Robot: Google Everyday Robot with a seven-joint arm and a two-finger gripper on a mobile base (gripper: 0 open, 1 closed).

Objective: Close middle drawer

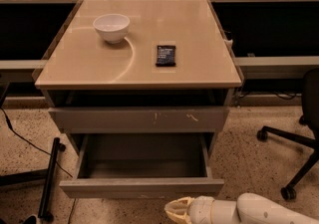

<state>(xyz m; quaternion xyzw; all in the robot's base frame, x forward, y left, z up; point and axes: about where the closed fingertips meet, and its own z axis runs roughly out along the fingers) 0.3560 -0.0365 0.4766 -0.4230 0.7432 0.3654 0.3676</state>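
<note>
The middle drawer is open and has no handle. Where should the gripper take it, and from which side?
Probably the flat front of the middle drawer, near its centre, coming from the front. It is plain, with no handle to grasp, so a push likely suits better than a grip. The gripper shows just below that front, slightly right of centre.

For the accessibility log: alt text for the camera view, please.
The middle drawer stands pulled wide open, with the gripper low in front of its front panel, at the picture's bottom edge. A white bowl and a dark packet sit on the desktop above.
</note>
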